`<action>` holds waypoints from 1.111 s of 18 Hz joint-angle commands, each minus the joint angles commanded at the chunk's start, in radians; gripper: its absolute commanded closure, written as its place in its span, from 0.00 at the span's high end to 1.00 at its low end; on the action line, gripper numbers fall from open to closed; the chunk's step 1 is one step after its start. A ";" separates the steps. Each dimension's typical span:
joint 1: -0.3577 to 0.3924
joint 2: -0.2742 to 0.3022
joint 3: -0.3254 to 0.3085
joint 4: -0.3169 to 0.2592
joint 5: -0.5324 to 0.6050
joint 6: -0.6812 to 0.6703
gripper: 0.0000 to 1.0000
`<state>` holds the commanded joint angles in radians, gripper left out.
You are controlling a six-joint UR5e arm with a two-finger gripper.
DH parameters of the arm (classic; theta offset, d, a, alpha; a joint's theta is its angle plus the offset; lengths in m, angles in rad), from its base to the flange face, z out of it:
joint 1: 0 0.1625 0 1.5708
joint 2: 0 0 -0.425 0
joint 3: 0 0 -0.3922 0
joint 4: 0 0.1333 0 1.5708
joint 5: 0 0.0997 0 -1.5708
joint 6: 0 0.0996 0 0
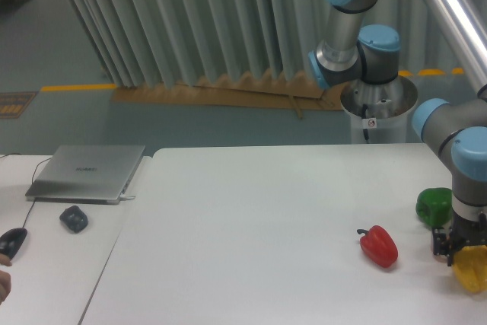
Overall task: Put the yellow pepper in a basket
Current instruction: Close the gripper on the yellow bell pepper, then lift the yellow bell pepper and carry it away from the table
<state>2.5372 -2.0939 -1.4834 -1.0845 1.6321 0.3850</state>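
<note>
Yellow pepper (pixel 472 270) sits at the table's (pixel 251 226) right edge, right under the end effector (pixel 454 244); whether its dark fingers grip the pepper cannot be told. Green pepper (pixel 434 205) just behind, red pepper (pixel 379 246) to the left

Arm bent down at right edge; end effector (pixel 459 246) vertical, low; finger opening unclear.
</note>
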 joint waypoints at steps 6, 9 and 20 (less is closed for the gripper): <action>0.014 0.066 0.003 -0.034 -0.006 0.040 0.42; 0.015 0.101 0.018 -0.043 -0.014 0.045 0.42; 0.230 0.239 0.011 -0.204 -0.112 0.610 0.42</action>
<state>2.7671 -1.8546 -1.4726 -1.2885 1.5201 0.9949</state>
